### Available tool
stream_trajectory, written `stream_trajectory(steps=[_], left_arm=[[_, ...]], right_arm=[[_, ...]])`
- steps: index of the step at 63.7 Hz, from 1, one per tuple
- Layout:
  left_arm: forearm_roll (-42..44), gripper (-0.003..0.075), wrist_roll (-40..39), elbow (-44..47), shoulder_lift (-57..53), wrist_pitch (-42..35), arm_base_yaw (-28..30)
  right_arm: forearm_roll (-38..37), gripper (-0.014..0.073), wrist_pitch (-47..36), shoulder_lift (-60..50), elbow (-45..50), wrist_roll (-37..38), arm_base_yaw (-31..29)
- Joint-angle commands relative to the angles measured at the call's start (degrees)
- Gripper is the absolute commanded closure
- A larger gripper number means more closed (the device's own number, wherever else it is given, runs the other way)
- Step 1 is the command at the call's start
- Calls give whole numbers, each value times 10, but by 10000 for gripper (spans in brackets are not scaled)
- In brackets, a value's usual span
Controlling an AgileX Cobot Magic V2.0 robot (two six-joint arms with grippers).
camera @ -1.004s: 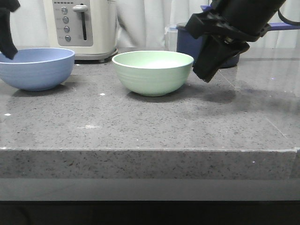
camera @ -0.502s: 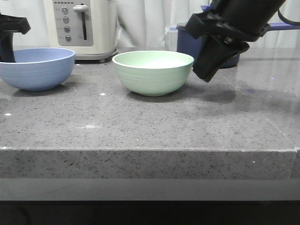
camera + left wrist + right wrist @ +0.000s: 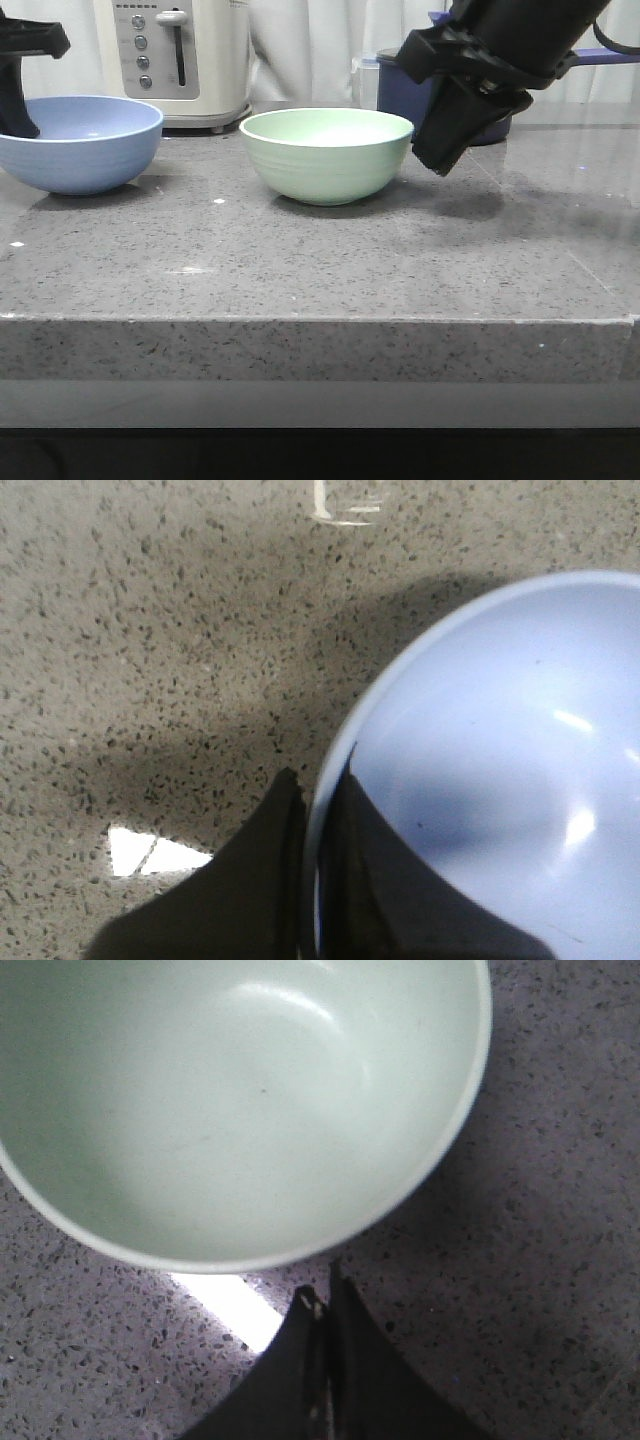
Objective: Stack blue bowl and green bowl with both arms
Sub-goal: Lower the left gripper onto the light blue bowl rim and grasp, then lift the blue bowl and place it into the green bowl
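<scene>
While left fingers [image 3: 345, 880] pinch blue bowl [image 3: 500, 770] rim — green bowl [image 3: 230, 1100] just beyond right fingers [image 3: 345, 1360].

Open desk [image 3: 330, 270] stretches in front of both bowls and between the blue bowl [image 3: 85, 145] and green bowl [image 3: 326, 155]. Behind them the way is blocked by a toaster [image 3: 175, 60] and a dark blue container [image 3: 410, 90]. The right gripper [image 3: 440, 155] hangs close beside the green bowl's rim.
</scene>
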Motion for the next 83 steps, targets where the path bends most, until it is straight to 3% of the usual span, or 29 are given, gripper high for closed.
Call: stream_trajectory(steps=[1,25,47,83], left_arm=[[-6,740,1,-46,-41,-13,-28],[-6,740,-4,-218,0,36,-163],[-6,740,-19,-274,75,47,-239],[1,739,-19,-274,94,46,-247]], right_arm=[[13,659,-19,-20,-14,-6,-1],[13,659,-19,-20,-14,-6,-1],[13,659,-20,-20,-14,-6,-1],[13,659,-20,-20,-14,-6,-1]])
